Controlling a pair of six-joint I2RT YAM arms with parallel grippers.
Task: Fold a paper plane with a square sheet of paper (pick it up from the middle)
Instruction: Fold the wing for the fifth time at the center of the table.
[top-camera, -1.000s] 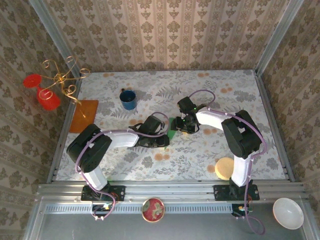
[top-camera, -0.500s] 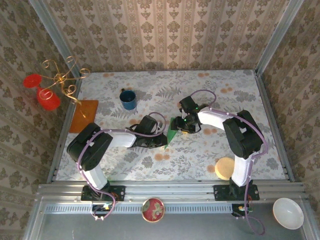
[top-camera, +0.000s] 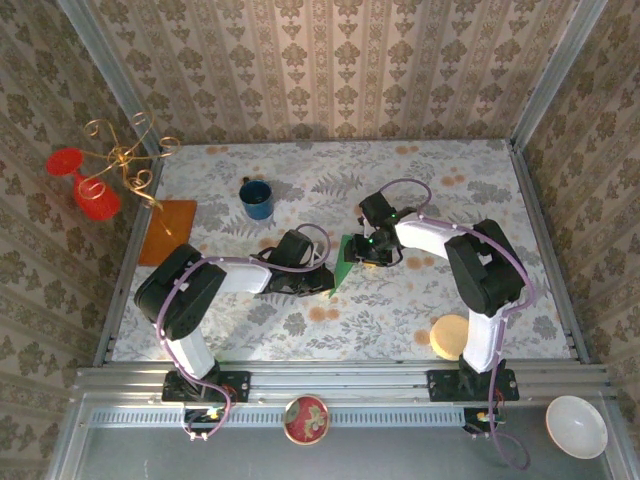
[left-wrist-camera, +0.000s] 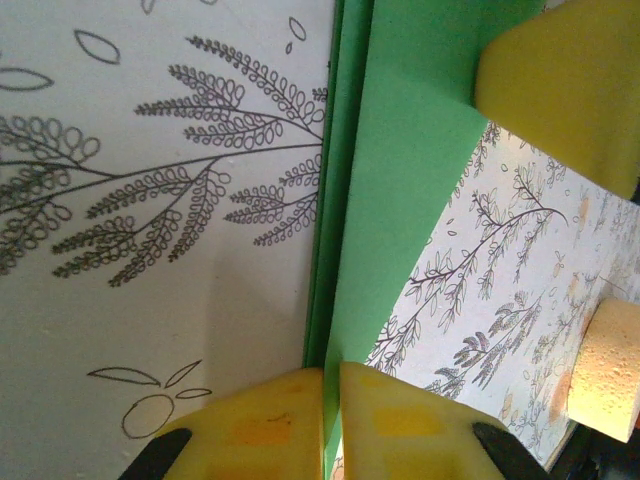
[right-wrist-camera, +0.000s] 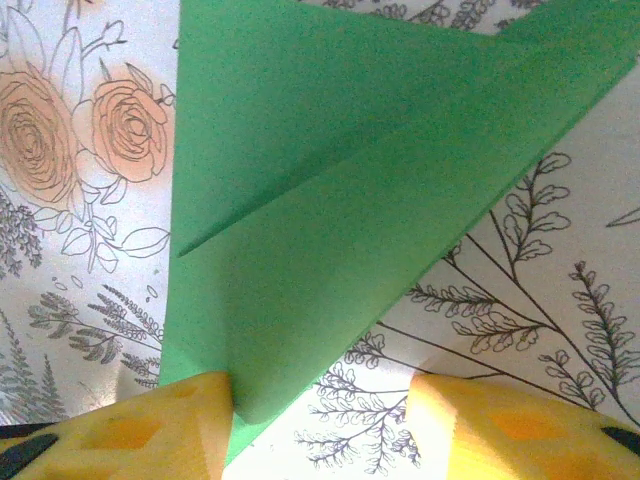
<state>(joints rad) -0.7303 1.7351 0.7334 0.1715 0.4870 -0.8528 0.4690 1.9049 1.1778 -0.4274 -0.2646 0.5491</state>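
Observation:
The square sheet of paper (top-camera: 342, 262), bright green and folded into layered triangular flaps, lies mid-table between both arms. In the left wrist view its folded edge (left-wrist-camera: 400, 170) runs up from my left gripper (left-wrist-camera: 331, 420), whose yellow pads are shut on that edge. My left gripper (top-camera: 322, 281) sits at the paper's left side. My right gripper (top-camera: 362, 252) is at the paper's right side. In the right wrist view the paper (right-wrist-camera: 340, 200) spreads ahead of my right gripper (right-wrist-camera: 320, 420). That gripper stands open: the left pad touches the paper's near tip, the right pad rests apart on the tablecloth.
A blue mug (top-camera: 257, 198) stands back left. An orange-brown sheet (top-camera: 168, 230) lies beside a gold stand with red glasses (top-camera: 110, 165). A tan disc (top-camera: 450, 335) lies near the right arm's base. A white bowl (top-camera: 575, 425) and a patterned bowl (top-camera: 305, 418) sit in front of the rail.
My left gripper has drawn shut on the paper's edge and shifted slightly left. More of the green paper shows between the grippers. My right jaws have narrowed a little.

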